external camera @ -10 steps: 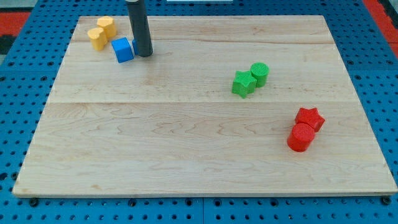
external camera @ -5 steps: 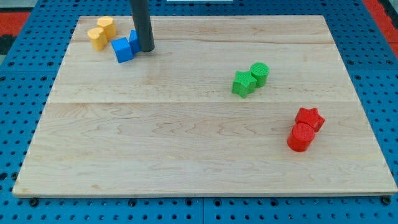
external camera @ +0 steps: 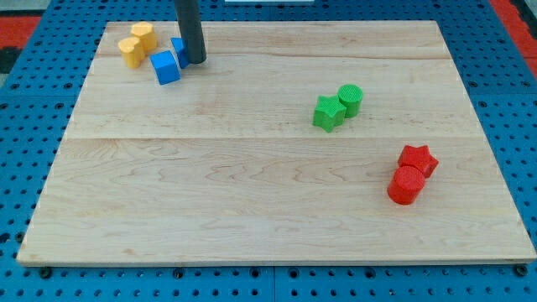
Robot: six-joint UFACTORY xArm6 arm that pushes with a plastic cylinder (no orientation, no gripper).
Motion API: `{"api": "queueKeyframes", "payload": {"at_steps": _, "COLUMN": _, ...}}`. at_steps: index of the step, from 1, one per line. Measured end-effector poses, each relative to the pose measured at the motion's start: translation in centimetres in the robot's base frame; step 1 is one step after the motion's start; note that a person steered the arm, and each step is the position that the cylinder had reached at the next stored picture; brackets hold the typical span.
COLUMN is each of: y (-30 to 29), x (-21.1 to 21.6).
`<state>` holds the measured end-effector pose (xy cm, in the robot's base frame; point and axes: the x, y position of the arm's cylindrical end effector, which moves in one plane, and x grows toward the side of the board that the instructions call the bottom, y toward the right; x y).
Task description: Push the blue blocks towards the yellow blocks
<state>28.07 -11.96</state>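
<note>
Two yellow blocks sit at the view's top left: a yellow cylinder-like block (external camera: 143, 35) and a second yellow block (external camera: 130, 51), touching each other. A blue cube (external camera: 166, 66) lies just right of and below them. A second blue block (external camera: 178, 49) shows partly behind the rod, above and right of the cube. My tip (external camera: 195, 60) rests on the board against the right side of that second blue block.
A green star-like block (external camera: 328, 112) and a green cylinder (external camera: 350, 99) sit together right of centre. A red star-like block (external camera: 418, 158) and a red cylinder (external camera: 406, 184) sit at the lower right. The wooden board (external camera: 268, 210) lies on a blue pegboard.
My tip has moved slightly up the view. The second blue block, hidden behind the rod before, now shows at its left, closer to the yellow blocks.
</note>
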Motion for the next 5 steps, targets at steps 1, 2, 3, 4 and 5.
{"api": "queueKeyframes", "payload": {"at_steps": 1, "y": 0.2, "x": -2.8}}
{"api": "queueKeyframes", "payload": {"at_steps": 2, "y": 1.6, "x": -2.7}}
{"api": "queueKeyframes", "payload": {"at_steps": 3, "y": 1.9, "x": 1.7}}
{"api": "queueKeyframes", "payload": {"at_steps": 4, "y": -0.2, "x": 4.3}}
{"api": "queueKeyframes", "payload": {"at_steps": 5, "y": -3.7, "x": 4.6}}
